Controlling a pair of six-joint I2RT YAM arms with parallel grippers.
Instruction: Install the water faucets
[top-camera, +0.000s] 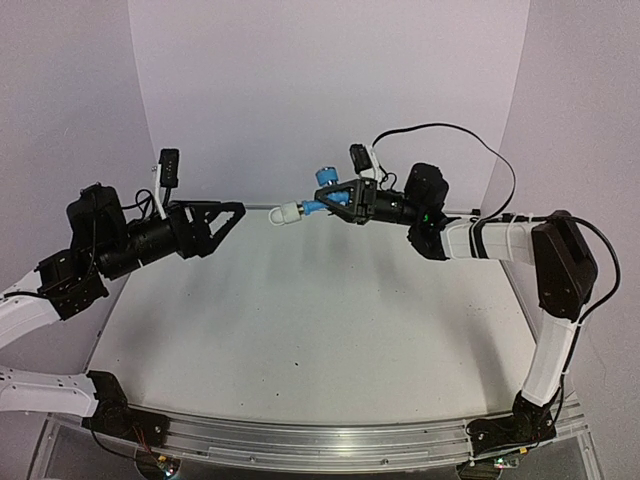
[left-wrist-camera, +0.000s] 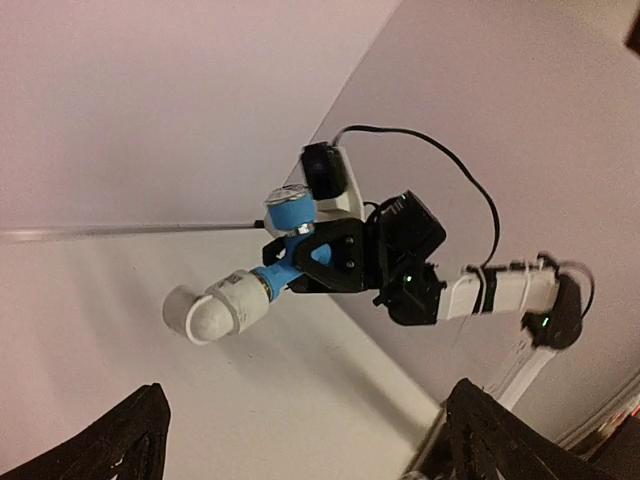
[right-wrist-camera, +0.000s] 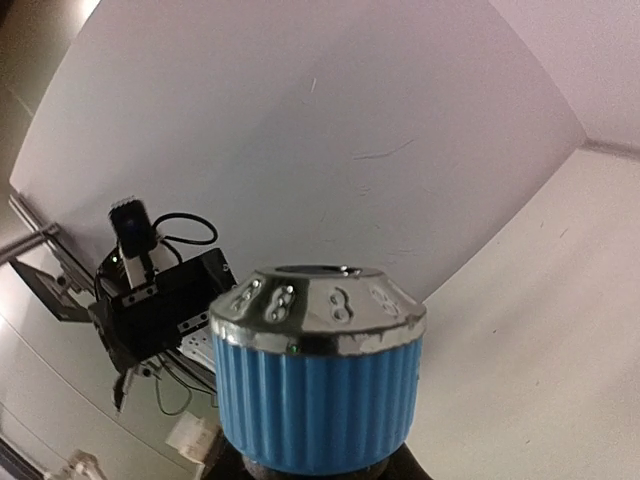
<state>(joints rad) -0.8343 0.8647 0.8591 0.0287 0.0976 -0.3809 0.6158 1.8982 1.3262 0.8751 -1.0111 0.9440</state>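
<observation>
With my right gripper (top-camera: 324, 203) clamped on the blue faucet (top-camera: 322, 192) in mid-air over the table's (top-camera: 300, 320) far edge and my left gripper (top-camera: 233, 218) wide open and empty nearby, I judged its white fitting (top-camera: 287, 214) might drop off if seated loosely.

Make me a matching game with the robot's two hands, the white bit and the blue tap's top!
1. left gripper
2. right gripper
3. white fitting
4. knob cap

a. silvery
b. open, empty
c. on the blue tap's end
d. shut on the blue tap

Pairs: 1-b, 2-d, 3-c, 4-a
</observation>
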